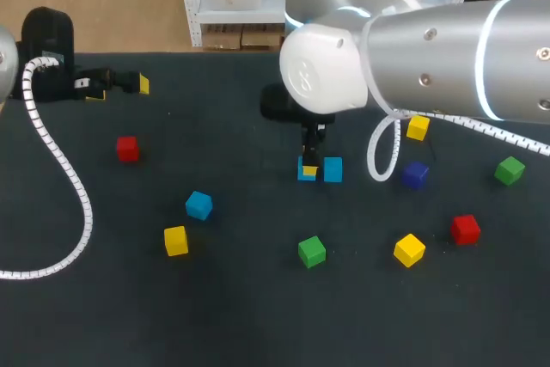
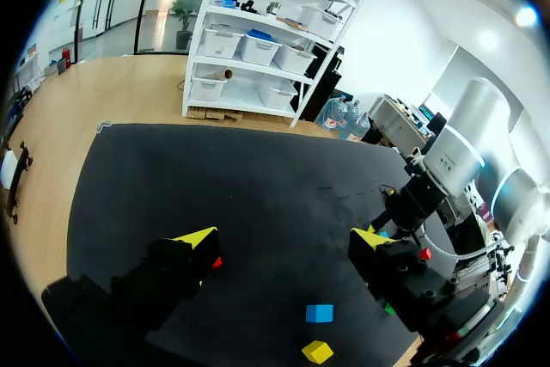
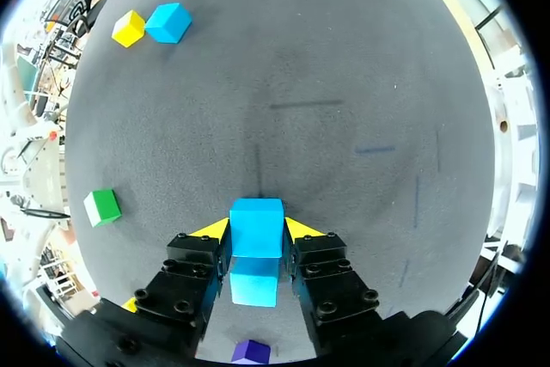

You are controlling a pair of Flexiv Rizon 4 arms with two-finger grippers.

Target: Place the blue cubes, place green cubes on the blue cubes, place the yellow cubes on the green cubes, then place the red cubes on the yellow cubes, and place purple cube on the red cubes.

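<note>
My right jaws are closed to a narrow gap on a held blue cube (image 3: pixel 256 228). Both yellow tips (image 3: pixel 210 229) press its opposite sides, near the middle of the worktop (image 1: pixel 258 315). In the head view this cube shows just below my right arm (image 1: pixel 430 58), with one yellow tip across its face. A second blue cube (image 1: pixel 333 169) sits just to the right of it. From the wrist it lies under the jaws, directly behind the held blue cube, and I cannot tell whether the two touch. Nor can I tell whether the held blue cube rests on the worktop or hangs just above it.

My left jaws stand wide open and hold nothing, their fingertips (image 2: pixel 198 236) far apart. They hover at the far left of the worktop, well apart from every cube. The closest is a red cube (image 1: pixel 127 149), nearer than they are.

A third blue cube (image 1: pixel 198 205) lies left of the middle, with a yellow cube (image 1: pixel 175 241) close by on its near side. A green cube (image 1: pixel 312 251) lies on the near side of my right jaws. To their right sit a purple cube (image 1: pixel 415 174) and, farther back, a second yellow cube (image 1: pixel 418 128). A second green cube (image 1: pixel 510 170) is at the far right. A third yellow cube (image 1: pixel 409 249) and a second red cube (image 1: pixel 465 229) lie near right.
</note>
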